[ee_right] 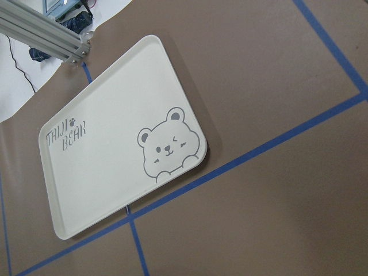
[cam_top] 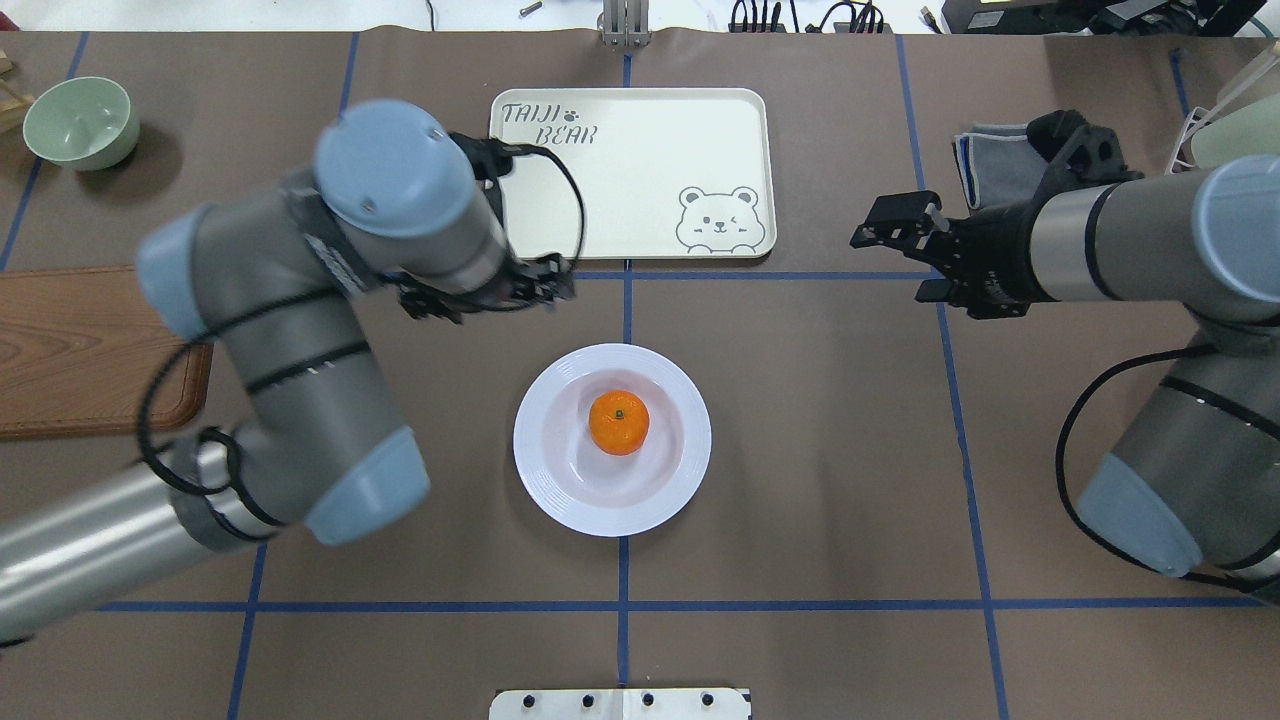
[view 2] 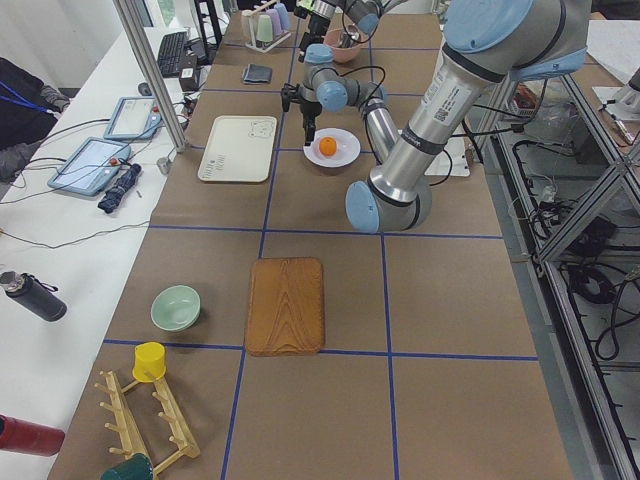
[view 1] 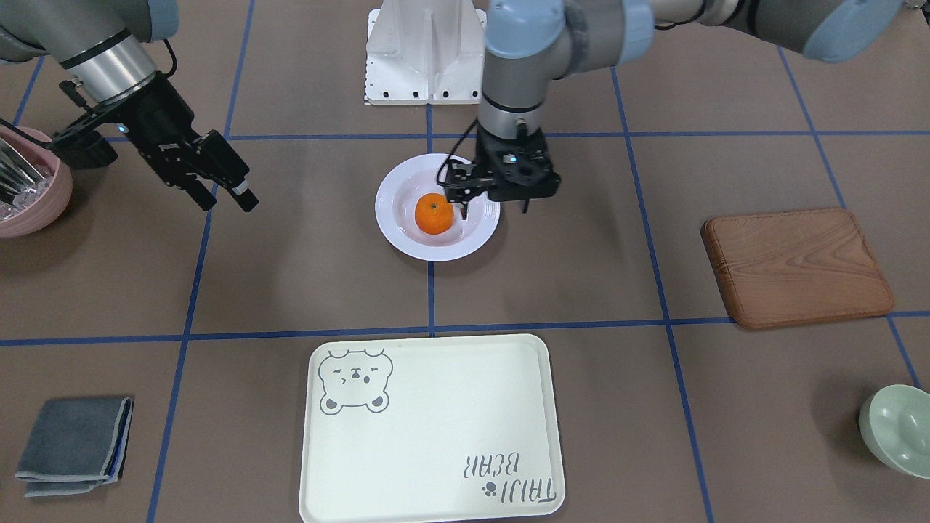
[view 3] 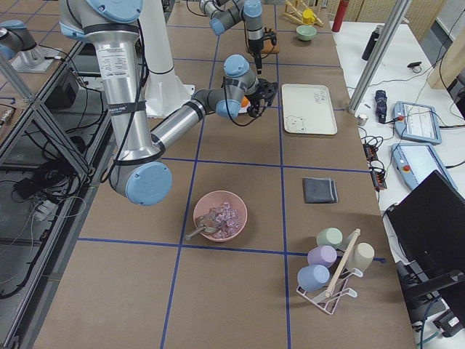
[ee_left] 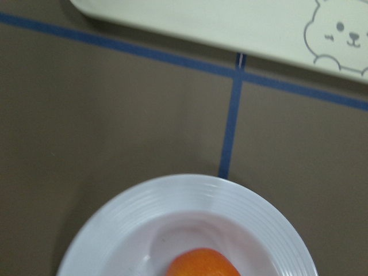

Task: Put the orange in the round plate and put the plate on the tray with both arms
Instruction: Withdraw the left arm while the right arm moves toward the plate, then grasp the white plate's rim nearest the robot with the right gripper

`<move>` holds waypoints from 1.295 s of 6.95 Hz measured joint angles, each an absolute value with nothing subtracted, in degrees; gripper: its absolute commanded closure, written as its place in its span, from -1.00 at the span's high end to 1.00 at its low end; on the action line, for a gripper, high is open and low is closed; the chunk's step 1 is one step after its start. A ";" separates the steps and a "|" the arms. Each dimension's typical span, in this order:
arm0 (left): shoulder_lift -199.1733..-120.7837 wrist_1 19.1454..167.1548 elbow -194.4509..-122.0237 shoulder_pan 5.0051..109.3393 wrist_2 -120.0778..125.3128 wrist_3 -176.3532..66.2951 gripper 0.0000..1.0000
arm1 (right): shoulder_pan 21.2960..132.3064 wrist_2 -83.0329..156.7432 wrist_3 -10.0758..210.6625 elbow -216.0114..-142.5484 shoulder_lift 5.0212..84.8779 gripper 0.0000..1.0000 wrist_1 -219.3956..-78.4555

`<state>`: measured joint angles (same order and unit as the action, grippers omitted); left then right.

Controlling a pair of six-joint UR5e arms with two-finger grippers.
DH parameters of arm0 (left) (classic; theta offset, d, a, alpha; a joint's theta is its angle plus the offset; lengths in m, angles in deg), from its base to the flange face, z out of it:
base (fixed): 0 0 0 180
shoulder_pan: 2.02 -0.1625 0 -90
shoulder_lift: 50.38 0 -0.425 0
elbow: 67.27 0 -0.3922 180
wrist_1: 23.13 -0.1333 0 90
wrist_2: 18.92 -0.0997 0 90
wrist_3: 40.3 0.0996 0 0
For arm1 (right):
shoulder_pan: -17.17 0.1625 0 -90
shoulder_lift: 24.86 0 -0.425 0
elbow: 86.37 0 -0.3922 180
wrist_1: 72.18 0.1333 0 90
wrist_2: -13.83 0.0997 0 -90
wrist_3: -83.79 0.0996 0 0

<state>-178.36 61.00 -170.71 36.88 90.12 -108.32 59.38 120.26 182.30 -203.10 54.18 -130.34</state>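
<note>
The orange (view 1: 434, 215) lies in the sunken centre of the white round plate (view 1: 407, 243), which stands on the brown table between the robot base and the cream tray (view 1: 436, 407). My left gripper (view 1: 494, 209) hangs open high above the table, off the plate towards the tray and the robot's left side, well clear of the orange. In the left wrist view the orange (ee_left: 201, 263), the plate (ee_left: 172, 195) and the tray's edge (ee_left: 230, 17) show, but no fingers. My right gripper (view 1: 227, 200) is open and holds nothing, in the air well away from the plate. The tray (ee_right: 115, 172) has nothing on it.
A brown wooden board (view 1: 795, 265) and a pale green bowl (view 1: 897, 428) lie on the robot's left side. A pink bowl with cutlery (view 1: 29, 189) and a folded grey cloth (view 1: 76, 443) are on its right side. The white pedestal (view 1: 425, 51) stands behind the plate.
</note>
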 measured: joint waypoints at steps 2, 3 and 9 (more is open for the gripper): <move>-169.43 60.24 -172.91 50.27 98.87 -86.92 0.97 | 50.68 110.47 189.28 -205.39 53.47 0.98 -130.34; -165.32 59.99 -172.34 57.29 102.59 -75.40 0.97 | 45.09 103.11 193.00 -205.74 53.38 0.97 -130.34; -154.63 60.17 -153.08 88.88 112.53 -20.13 0.97 | 22.93 75.81 212.50 -198.67 50.01 0.73 -130.55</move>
